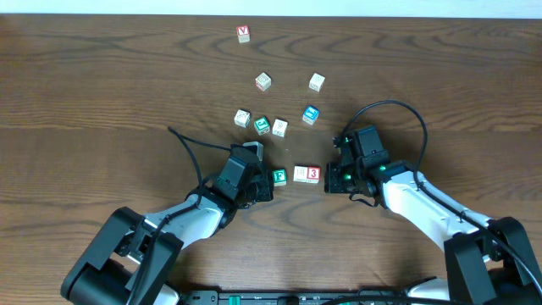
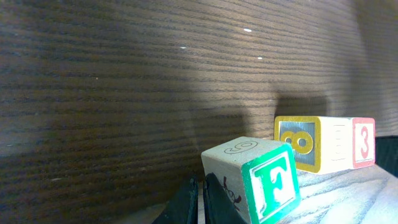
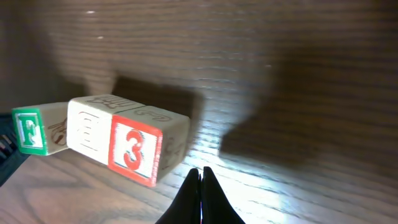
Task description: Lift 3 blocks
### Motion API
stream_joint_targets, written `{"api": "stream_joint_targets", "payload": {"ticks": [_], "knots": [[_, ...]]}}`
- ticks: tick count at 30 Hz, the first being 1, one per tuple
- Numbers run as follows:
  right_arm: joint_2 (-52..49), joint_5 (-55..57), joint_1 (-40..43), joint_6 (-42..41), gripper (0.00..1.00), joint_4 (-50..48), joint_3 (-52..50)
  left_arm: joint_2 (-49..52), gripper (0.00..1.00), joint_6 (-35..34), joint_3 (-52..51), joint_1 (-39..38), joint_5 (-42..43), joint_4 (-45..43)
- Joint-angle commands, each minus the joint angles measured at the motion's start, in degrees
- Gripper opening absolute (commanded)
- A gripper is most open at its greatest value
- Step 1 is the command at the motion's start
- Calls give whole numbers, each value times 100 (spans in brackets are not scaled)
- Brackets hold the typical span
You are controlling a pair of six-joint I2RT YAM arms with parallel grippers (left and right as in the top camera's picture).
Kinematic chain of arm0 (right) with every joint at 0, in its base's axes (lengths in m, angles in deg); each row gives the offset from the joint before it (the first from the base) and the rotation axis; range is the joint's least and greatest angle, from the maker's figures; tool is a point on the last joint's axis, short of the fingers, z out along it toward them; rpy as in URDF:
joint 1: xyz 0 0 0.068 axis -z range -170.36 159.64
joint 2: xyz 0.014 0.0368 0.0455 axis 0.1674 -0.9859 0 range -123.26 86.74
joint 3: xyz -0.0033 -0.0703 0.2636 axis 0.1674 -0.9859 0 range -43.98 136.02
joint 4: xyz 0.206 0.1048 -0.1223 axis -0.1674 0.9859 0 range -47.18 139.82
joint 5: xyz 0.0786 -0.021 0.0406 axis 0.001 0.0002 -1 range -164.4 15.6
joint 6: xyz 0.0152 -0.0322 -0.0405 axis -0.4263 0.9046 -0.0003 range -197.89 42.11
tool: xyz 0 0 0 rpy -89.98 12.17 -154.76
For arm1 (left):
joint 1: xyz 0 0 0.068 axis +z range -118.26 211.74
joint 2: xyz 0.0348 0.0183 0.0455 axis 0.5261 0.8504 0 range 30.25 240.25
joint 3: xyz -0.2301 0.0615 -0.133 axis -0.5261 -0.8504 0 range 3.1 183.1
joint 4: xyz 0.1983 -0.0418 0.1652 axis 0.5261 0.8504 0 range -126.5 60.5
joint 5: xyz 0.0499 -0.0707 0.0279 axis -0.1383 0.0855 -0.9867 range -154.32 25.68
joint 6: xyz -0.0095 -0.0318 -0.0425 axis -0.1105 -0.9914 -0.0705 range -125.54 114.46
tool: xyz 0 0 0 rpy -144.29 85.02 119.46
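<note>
The three blocks lie on the table (image 1: 102, 102) in a short row whose long axis runs 9 to 3 o'clock in the overhead view, slightly toward 6 o'clock of the table's centre. In order they are the green F block (image 1: 279, 176) at the 9 o'clock end, the pale block (image 1: 301, 174) in the middle, and the red 3 block (image 1: 313, 174) at the 3 o'clock end. The F and 3 faces point up. The pale and red blocks sit flush side by side. The green block stands just beside them, turned a little off their line. All three rest flat on the wood. The left gripper (image 1: 264, 186) sits at the row's 9 o'clock end, its jaws closed together on nothing; contact with the green block cannot be confirmed. The right gripper (image 1: 332, 180) sits at the 3 o'clock end, its jaws likewise closed and empty, a little apart from the red block. Toward 12 o'clock, well apart from the row, loose blocks are scattered, including a blue block (image 1: 311, 114), a second green block (image 1: 262, 125) and a red V block (image 1: 244, 33).
</note>
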Motion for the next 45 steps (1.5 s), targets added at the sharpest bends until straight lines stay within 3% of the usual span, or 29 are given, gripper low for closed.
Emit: {"api": "stream_joint_targets", "payload": {"ticks": [1, 12, 21, 35, 45], "knots": [[-289, 42, -35, 90, 1, -101, -26, 212, 8, 234, -162, -39, -52, 101], [-667, 37, -35, 11, 1, -424, -24, 212, 7, 887, -164, -33, -50, 98], [-667, 42, -35, 483, 1, -466, -24, 212, 7, 1392, -162, -33, -46, 4], [-667, -313, -35, 564, 1, -522, -24, 212, 7, 1379, -162, -35, 13, -481], [-667, -643, -55, 450, 1, -369, -26, 212, 7, 992, -162, -35, 114, -525]]}}
